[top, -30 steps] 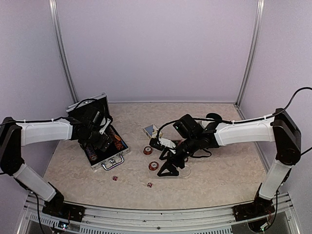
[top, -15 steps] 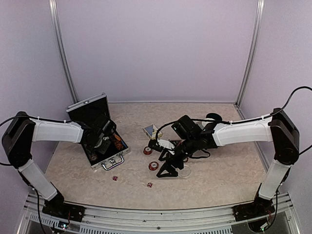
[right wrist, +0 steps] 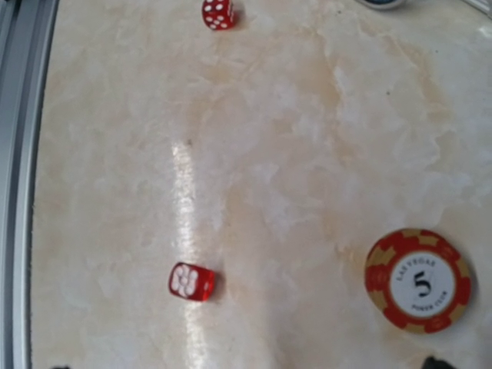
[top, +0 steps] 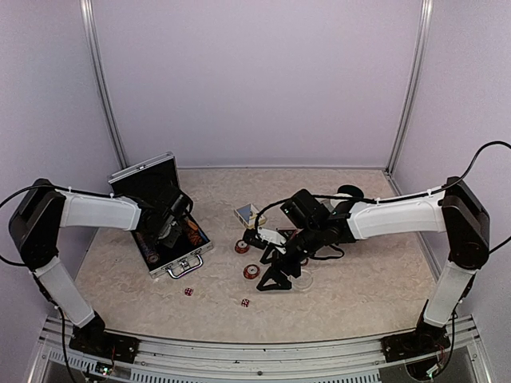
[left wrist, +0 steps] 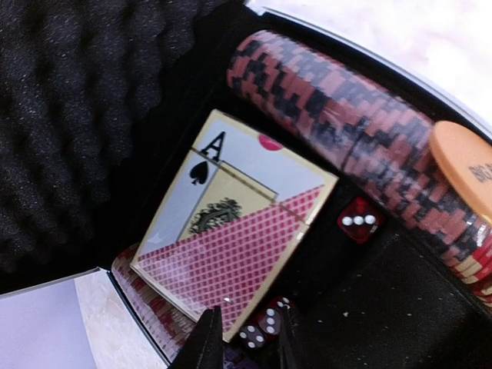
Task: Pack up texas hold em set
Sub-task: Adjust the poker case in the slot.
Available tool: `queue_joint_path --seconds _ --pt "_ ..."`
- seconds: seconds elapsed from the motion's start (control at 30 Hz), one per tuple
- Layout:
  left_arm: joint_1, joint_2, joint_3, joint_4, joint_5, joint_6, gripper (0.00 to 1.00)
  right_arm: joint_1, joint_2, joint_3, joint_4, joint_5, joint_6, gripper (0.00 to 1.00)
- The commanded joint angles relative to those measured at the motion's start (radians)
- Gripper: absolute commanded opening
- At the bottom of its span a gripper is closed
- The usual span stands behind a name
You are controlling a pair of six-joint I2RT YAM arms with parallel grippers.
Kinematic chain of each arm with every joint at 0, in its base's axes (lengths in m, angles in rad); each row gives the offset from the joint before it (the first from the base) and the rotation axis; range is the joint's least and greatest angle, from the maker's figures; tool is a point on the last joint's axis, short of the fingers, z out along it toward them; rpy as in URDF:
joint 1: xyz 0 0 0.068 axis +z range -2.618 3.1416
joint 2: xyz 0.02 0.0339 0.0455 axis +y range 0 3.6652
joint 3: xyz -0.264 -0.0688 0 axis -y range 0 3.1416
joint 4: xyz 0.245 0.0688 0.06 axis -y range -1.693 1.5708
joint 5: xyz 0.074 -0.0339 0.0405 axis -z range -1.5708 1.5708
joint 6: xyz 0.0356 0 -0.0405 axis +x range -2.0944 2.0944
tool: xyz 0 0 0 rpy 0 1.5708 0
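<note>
The small silver ribbed aluminium briefcase (top: pixel 180 260) lies open at far left, and the left gripper (left wrist: pixel 244 350) hangs inside it. A second ago its jaws were spread wide; now they have drawn in to a narrow gap, and the arm has shifted a little. One die sits at that gap, but I cannot tell whether it is pinched. My guess is that the jaws are closing to take hold of a piece in there.

Inside the briefcase:
- one red-patterned card box (left wrist: pixel 231 238)
- three tiny red dice (left wrist: pixel 357 221)
- two rows of chips, one along each side

Just right of the briefcase, on the table:
- two loose red dice (top: pixel 188 292)
- two red-and-white poker chips (top: pixel 242 247)
- one pale card box (top: pixel 249 214)

Further right, the right gripper (top: pixel 275 279) has not moved and is spread wide over those chips, holding nothing. More than five pieces are visibly left to pack.
</note>
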Motion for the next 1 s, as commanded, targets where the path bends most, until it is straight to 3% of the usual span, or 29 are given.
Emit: queue_joint_path --seconds 0.0,0.5,0.97 --pt "0.029 -0.022 0.009 0.021 -0.053 -0.034 0.25 0.011 0.024 0.028 -0.019 0.003 -0.009 0.99" --pt "0.135 0.005 0.032 0.044 -0.094 -0.042 0.23 0.015 0.038 0.036 -0.026 0.002 -0.013 0.99" --pt "0.161 0.098 0.037 0.105 -0.161 -0.034 0.22 0.017 0.04 0.036 -0.033 0.014 -0.014 0.99"
